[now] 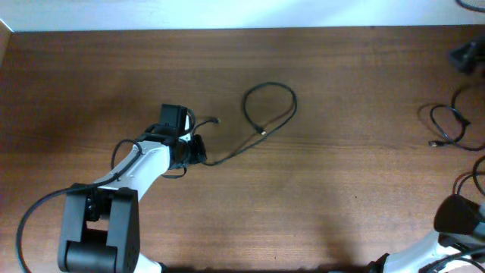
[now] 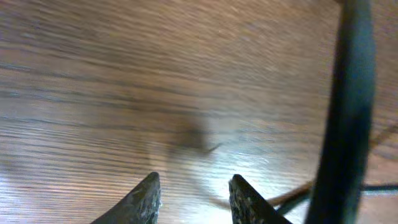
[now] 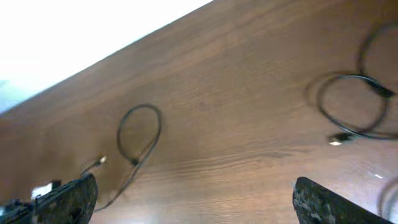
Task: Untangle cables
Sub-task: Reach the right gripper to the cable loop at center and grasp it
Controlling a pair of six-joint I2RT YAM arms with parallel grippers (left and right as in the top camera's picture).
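Note:
One thin black cable [image 1: 270,106] lies mid-table in a loop, its tail running down-left to my left gripper [image 1: 194,149]. A small plug end [image 1: 216,120] lies just right of that gripper. In the left wrist view the left gripper [image 2: 194,194] stands open just above the wood, nothing between its fingers, and a blurred strand of cable [image 2: 292,195] passes behind the right finger. More cables [image 1: 449,126] lie looped at the table's right edge. My right gripper [image 3: 198,200] is wide open over bare wood, the looped cable [image 3: 140,133] ahead to its left and the right-hand cables [image 3: 352,106] ahead to its right.
The left arm's base [image 1: 98,227] fills the front left corner, and its own thick black lead [image 2: 348,112] crosses the left wrist view. The right arm [image 1: 457,218] sits at the front right corner. My right gripper hangs in the air at the far right edge.

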